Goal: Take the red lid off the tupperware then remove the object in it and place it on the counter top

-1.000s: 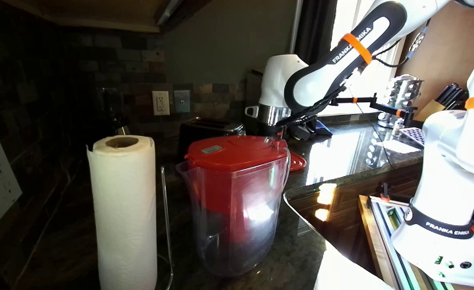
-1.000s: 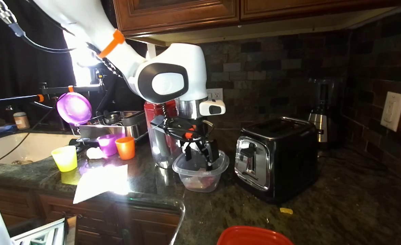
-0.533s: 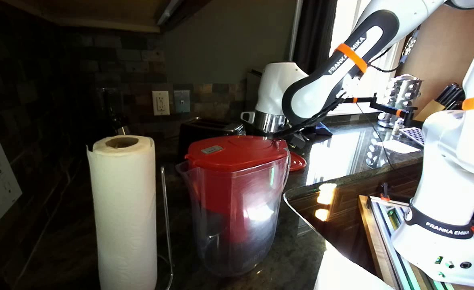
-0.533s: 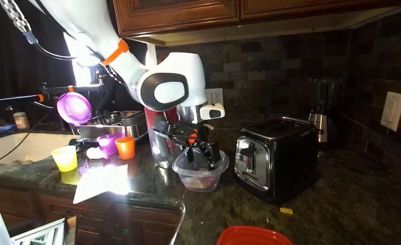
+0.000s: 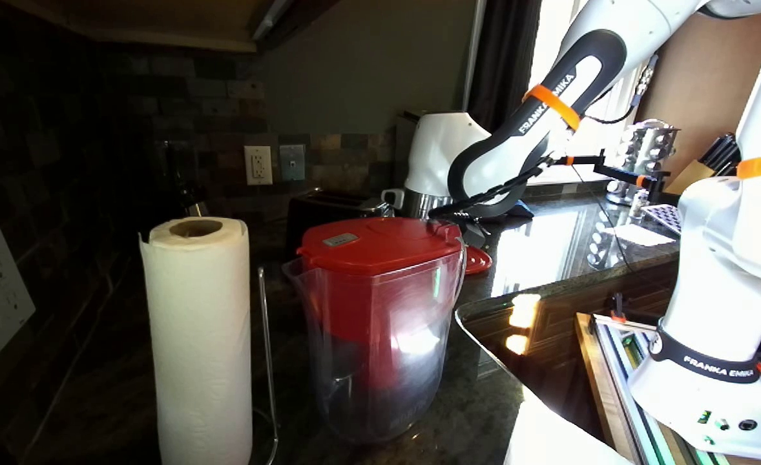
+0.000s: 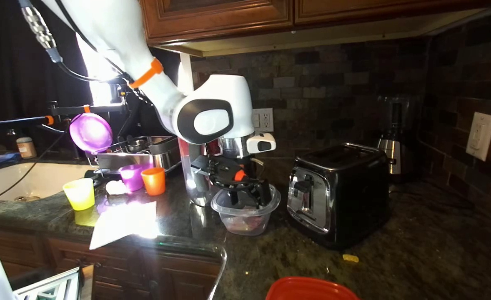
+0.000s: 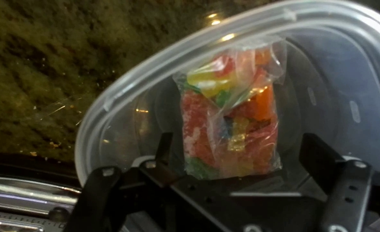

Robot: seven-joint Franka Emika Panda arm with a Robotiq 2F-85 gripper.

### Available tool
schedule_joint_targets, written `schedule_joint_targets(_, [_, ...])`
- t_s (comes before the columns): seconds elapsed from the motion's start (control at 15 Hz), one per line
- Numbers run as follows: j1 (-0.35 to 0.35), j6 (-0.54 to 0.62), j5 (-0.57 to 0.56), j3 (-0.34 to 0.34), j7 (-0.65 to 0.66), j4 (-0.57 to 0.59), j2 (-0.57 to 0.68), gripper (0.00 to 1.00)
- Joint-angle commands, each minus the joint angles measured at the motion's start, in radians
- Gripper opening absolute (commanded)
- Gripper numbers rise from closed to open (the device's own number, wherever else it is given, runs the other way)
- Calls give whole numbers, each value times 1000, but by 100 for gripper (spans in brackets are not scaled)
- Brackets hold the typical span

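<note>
Lowered since the earlier frame, my hand (image 7: 236,145) dips, spread, into the tub (image 6: 249,212) by the inner corner of the desk (image 6: 387,266). The red lid (image 6: 312,289) is off; bagged candy (image 7: 228,119) inside awaits grasping and placing.

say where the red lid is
In an exterior view, the red lid is right of center at the bottom edge, nearer the camera than the toaster.

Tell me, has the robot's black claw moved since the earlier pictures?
Yes, mainly down: judged against the unmoved toaster in an exterior view, the gripper now sits lower than it did.
</note>
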Motion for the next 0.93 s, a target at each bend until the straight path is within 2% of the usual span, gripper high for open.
schedule_joint_targets(0.0, [-4,25,-37,6,19,11,39,100])
schedule_joint_targets(0.53, [-4,17,-92,6,57,25,66,99])
schedule_joint_targets(0.67, [-3,12,-103,7,63,25,66,74])
schedule_joint_targets(0.73, [-3,12,-109,7,67,25,65,70])
schedule_joint_targets(0.87, [-2,12,-120,8,78,24,63,52])
